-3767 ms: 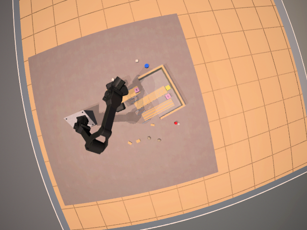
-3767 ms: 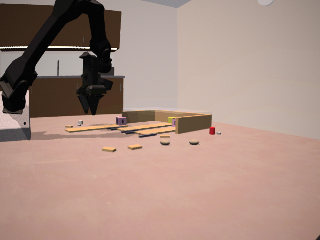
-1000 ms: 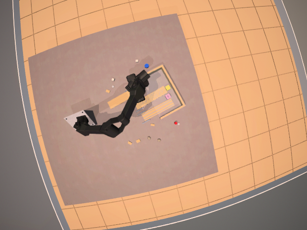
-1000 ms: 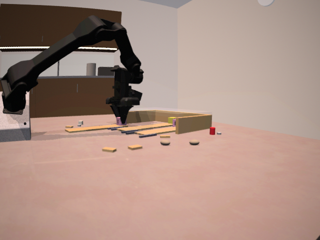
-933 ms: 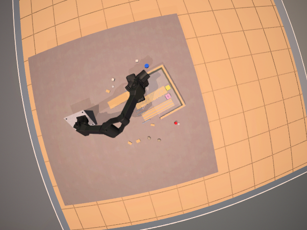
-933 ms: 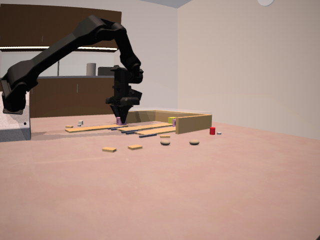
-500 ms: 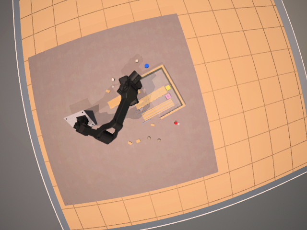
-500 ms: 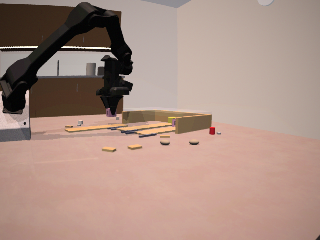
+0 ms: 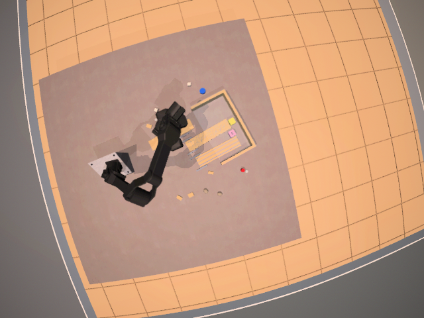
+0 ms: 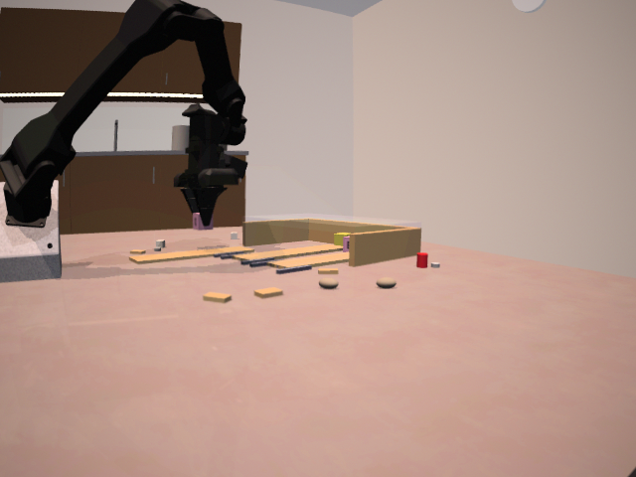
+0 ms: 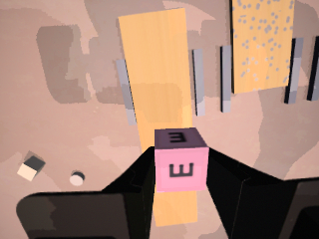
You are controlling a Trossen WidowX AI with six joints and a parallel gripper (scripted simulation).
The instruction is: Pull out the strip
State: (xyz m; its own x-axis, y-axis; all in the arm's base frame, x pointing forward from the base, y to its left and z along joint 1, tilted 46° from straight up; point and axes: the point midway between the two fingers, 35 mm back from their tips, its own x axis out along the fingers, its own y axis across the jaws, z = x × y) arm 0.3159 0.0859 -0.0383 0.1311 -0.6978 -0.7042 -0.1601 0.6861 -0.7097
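Cube: pink, marked with an "E" on its top and on a side (image 10: 202, 221) (image 11: 180, 169), it hangs in the air in my grip, above the plain strip.
Gripper: I have the fingers (image 10: 203, 213) pinching the cube from two sides, pointing down.
Arm: from my remote seat I see it (image 9: 159, 157) (image 10: 97, 77) arched high, its wrist over the strips.
Plain strip: it (image 9: 154, 143) (image 10: 179, 254) (image 11: 157, 65) lies flat on the table (image 9: 191, 236) (image 10: 328, 380), outside the frame, between two dark rails.
Speckled strip: flat, it (image 9: 209, 134) (image 10: 287, 252) (image 11: 263, 45) reaches into the frame, with the yellow block near its far end.
Striped strip: it (image 9: 218, 151) (image 10: 313, 260) lies alongside the speckled one.
Frame: wooden walls (image 9: 239, 118) (image 10: 385, 245) stand on three sides.
Yellow block: it (image 9: 231, 120) (image 10: 341, 238) sits inside the frame.
Other pink block: it (image 9: 231, 132) (image 10: 346, 243) is also inside, near the yellow block.
Red cylinder: upright, it (image 9: 242, 169) (image 10: 421, 259) stands outside the frame.
Blue disc: I spot it (image 9: 202, 91) outside the frame, on the opposite side from the red cylinder.
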